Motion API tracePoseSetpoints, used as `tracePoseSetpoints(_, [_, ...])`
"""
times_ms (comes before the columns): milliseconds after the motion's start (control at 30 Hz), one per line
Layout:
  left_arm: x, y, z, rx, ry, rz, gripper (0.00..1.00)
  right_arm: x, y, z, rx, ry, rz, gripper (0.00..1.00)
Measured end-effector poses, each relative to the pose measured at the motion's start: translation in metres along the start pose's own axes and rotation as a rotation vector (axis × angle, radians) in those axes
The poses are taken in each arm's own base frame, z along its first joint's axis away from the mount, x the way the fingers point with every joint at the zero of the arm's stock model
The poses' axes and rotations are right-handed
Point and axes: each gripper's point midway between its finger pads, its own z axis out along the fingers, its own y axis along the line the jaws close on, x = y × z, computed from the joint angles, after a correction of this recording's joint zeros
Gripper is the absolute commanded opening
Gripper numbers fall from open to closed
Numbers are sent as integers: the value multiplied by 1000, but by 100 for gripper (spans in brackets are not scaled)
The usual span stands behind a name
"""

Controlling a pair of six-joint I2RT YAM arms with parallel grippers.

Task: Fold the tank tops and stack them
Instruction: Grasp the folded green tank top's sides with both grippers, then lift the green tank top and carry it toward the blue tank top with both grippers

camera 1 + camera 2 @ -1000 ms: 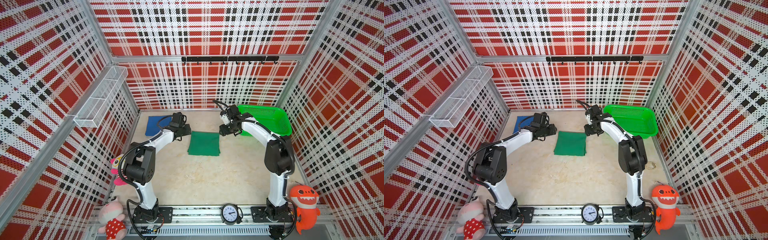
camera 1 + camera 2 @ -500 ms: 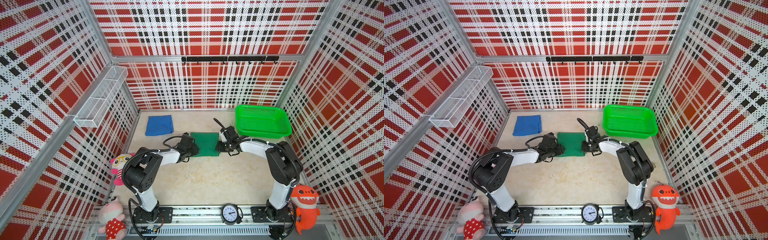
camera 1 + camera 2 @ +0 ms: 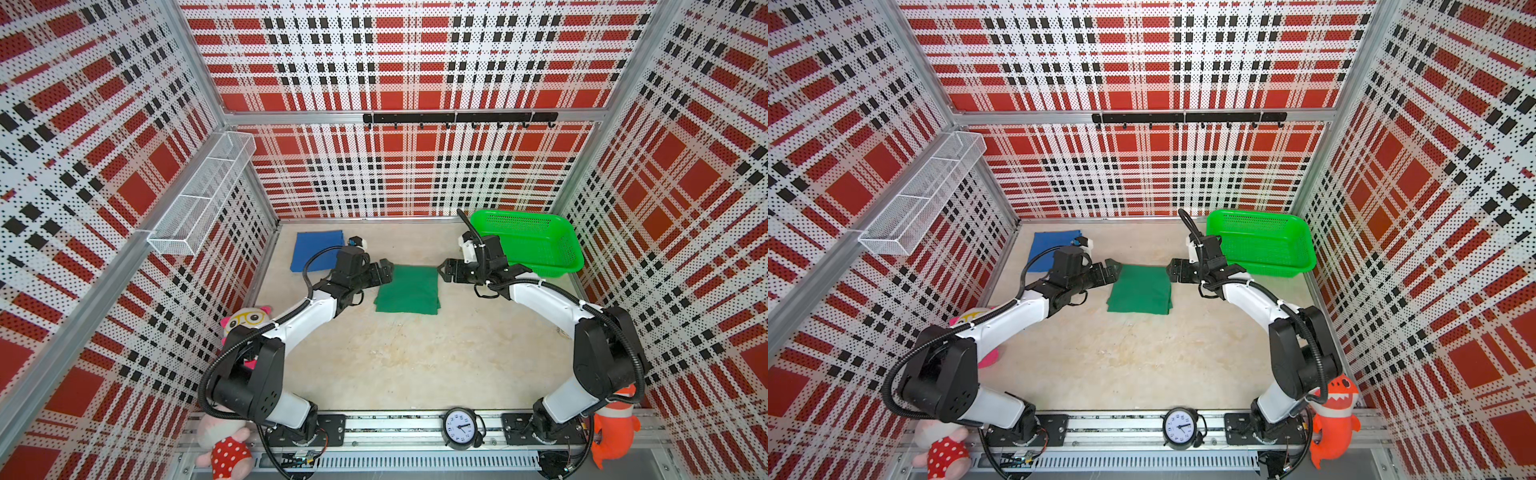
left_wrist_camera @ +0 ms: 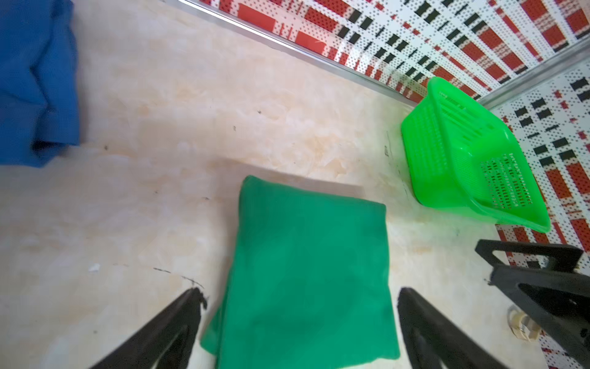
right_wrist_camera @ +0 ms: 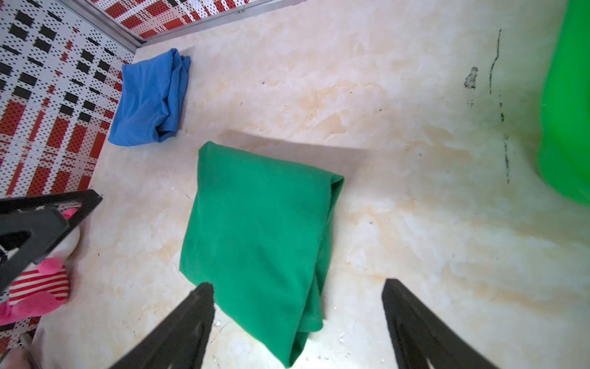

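We look down on a pale marbled desk (image 3: 407, 353) walled in by plaid panels. A bright green basket (image 3: 557, 262) sits at its far right corner.

The green top (image 3: 409, 289) lies flat on the desk, folded into a near square. It is about midway between the left and right edges and closer to the far edge than the near one. In the right wrist view (image 5: 255, 230) we see its layers stacked along one folded side.

The blue top (image 3: 316, 245) lies folded but more rumpled at the far left corner. It is well apart from the green top, so the two are not stacked.

The left gripper (image 3: 388, 271) is at the green top's left edge, near its far corner. Its jaws stand wide apart and hold nothing. In the left wrist view (image 4: 300, 291) the cloth lies under the gap. The fingertips do not touch it.

The right gripper (image 3: 444, 272) is at the green top's far right corner, between the top and the basket. Its jaws are also spread and empty (image 5: 297, 284).

An orange shark (image 3: 615, 424) stands at the near right corner. A small clock (image 3: 459, 428) rests on the rail along the near edge.
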Motion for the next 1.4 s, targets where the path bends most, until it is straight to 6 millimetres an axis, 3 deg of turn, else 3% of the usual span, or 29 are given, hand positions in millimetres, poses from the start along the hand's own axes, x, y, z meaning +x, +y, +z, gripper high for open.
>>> tracePoseSetpoints(133, [33,45,29,-68,140,-13,98,27,-7,26,-10,106,33,74])
tracePoseSetpoints(233, [67,54,46,-69,257,1,98,43,-10,38,-17,160,57,72])
tracePoseSetpoints(300, [79,54,55,-55,298,17,98,49,-10,43,-28,183,70,71])
tracePoseSetpoints(733, [75,31,75,103,271,36,98,80,-12,78,-59,260,110,70])
tracePoseSetpoints(1067, [85,18,82,138,185,42,99,80,5,91,-108,235,85,69])
tracePoseSetpoints(1133, [86,14,82,153,169,34,93,79,7,93,-113,231,90,69])
tracePoseSetpoints(1300, [98,1,86,189,172,9,65,77,12,99,-126,220,94,63])
tracePoseSetpoints(1400, [103,-5,88,200,183,-12,45,78,12,102,-127,221,99,47])
